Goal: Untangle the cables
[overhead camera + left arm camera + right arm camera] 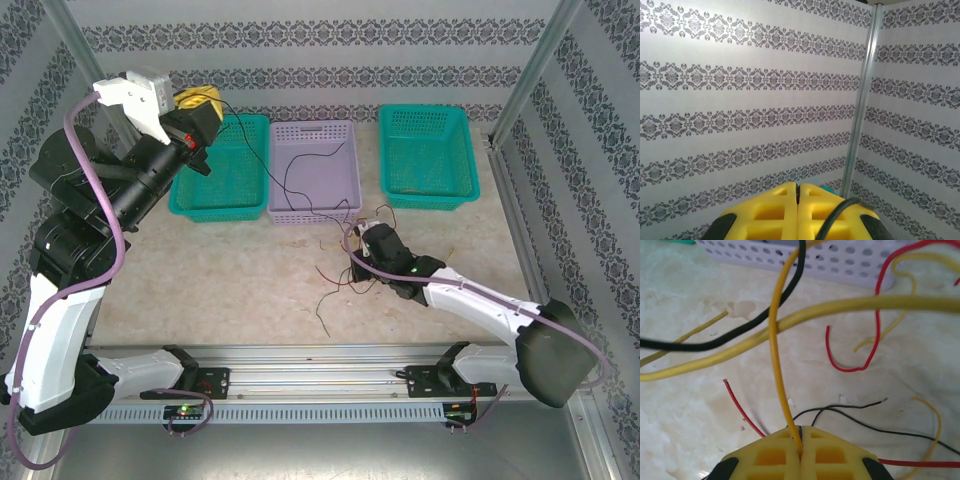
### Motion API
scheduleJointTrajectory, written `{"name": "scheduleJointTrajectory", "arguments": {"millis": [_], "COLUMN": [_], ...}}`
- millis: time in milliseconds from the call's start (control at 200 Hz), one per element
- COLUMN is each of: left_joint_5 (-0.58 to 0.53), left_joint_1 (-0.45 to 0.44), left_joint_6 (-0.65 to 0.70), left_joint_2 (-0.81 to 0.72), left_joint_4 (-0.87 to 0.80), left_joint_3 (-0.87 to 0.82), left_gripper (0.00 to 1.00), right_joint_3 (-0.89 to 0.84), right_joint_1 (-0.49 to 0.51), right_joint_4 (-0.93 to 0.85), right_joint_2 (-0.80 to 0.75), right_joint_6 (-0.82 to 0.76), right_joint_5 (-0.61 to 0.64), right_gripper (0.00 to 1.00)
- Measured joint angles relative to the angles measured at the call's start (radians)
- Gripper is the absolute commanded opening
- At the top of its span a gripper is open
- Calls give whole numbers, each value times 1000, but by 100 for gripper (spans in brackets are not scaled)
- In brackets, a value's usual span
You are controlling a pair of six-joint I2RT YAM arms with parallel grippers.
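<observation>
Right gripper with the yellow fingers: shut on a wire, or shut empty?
Shut on a wire. The right gripper has its jaws pressed together, with the thin orange-yellow wire pinched in the seam between them.

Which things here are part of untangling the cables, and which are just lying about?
Job:
cable tangle
black cable, held up by the left hand
orange-yellow cable, pinched in the right hand

Lying about:
left green basket
right green basket
purple basket
</observation>
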Motion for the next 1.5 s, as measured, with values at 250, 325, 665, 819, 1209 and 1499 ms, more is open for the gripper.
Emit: {"name": "scheduleJointTrajectory", "arguments": {"millis": [250, 325, 665, 819, 1209, 1499], "left_joint_5": [-113, -157, -269, -304, -446, -558], "left_joint_1": [0, 0, 0, 0, -2, -3], "left_joint_6": [87, 118, 227, 253, 330, 386], "left_joint_2": [-2, 2, 123, 162, 152, 116], "left_joint_4": [-1, -1, -6, -7, 10, 52], "left_joint_3": [-4, -4, 111, 175, 106, 22], "left_gripper": [0, 0, 0, 0, 0, 0], "right_joint_3": [45, 122, 380, 381, 270, 235], "right_joint_1": [-212, -309, -637, -720, -783, -856], "right_joint_4": [-177, -257, -468, -480, -386, -393], "right_joint_2": [-420, -471, -405, -348, -264, -360], "right_joint_6": [42, 45, 107, 162, 241, 310], "right_joint_5": [52, 56, -4, -108, -407, -169], "right_gripper": [0, 0, 0, 0, 0, 0]}}
